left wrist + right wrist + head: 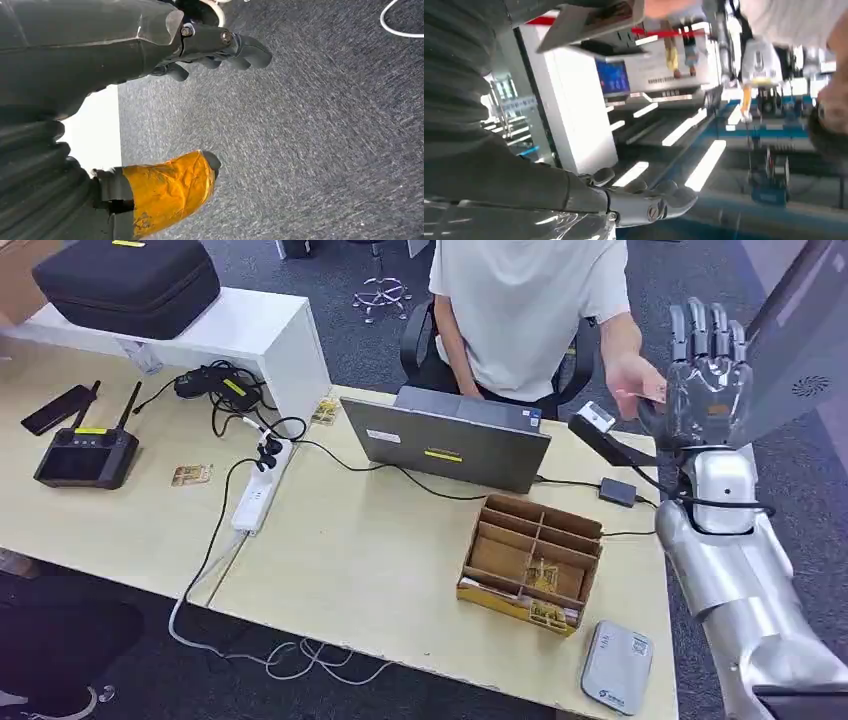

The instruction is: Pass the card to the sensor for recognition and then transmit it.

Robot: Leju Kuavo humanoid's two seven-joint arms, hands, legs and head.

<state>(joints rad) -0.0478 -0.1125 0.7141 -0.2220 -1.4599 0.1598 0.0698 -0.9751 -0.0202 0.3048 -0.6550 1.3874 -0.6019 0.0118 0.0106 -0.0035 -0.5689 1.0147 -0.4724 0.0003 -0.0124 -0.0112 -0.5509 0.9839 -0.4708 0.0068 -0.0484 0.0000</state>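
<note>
My right hand (708,370) is raised at the table's right edge, seen from the back with its fingers straight up. A person's hand (635,390) is right beside it. In the right wrist view a pale card (591,17) lies across from my outstretched fingers (644,202), with the person's fingertips (669,7) on its far end. A wide gap separates my fingers from the card. A black scanner with a white head (600,430) stands just below the two hands. My left hand (150,50) hangs over grey carpet, holding nothing, its taped yellow thumb (170,187) apart from the fingers.
The person in a white shirt (525,300) sits behind an open laptop (445,445). A cardboard divider box (530,560) with cards and a grey card reader (617,667) sit near the front right. A power strip (258,495), cables and a handheld controller (85,455) lie left.
</note>
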